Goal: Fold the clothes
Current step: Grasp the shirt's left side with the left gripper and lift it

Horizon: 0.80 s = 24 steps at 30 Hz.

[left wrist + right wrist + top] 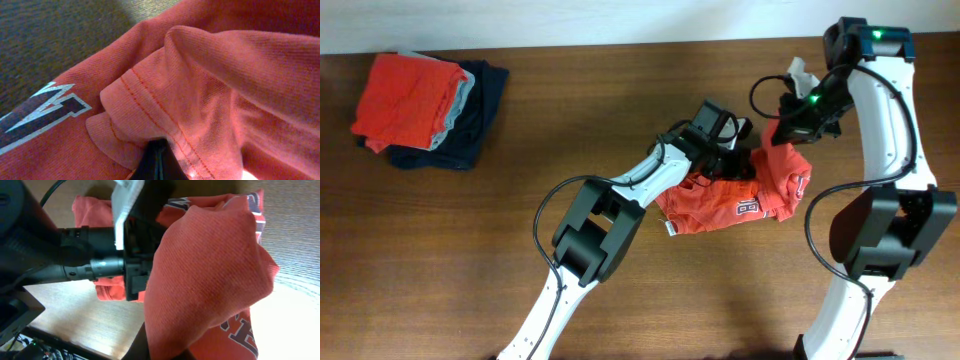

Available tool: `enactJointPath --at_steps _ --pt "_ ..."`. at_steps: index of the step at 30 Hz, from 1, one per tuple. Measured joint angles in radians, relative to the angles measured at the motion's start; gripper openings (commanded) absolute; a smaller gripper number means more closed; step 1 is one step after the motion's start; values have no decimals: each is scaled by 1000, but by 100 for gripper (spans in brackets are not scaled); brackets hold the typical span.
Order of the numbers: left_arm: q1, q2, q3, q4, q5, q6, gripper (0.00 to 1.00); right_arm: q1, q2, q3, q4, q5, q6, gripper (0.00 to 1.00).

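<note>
An orange T-shirt with navy and white lettering lies crumpled on the wooden table, right of centre. My left gripper is shut on a stitched hem of the T-shirt at its upper edge. My right gripper is shut on the T-shirt's upper right part, and a fold of its cloth drapes over the fingers. The left arm's wrist shows close beside that fold in the right wrist view.
A stack of folded clothes, orange on grey on navy, sits at the table's far left. The table's back edge runs along the top. The right arm's base stands at the right.
</note>
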State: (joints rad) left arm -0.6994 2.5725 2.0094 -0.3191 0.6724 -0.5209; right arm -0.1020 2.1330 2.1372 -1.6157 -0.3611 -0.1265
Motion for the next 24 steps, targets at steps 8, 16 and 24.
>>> enactJointPath --at_steps 8,16,24 --pt "0 1 1 1 1 24 0 32 0 0 -4 0 25 4" --pt "3 1 1 -1 2 43 0 114 0 0 -5 0 27 4" --pt "40 1 42 -85 -1 69 0 123 0 0 -8 0 30 4"
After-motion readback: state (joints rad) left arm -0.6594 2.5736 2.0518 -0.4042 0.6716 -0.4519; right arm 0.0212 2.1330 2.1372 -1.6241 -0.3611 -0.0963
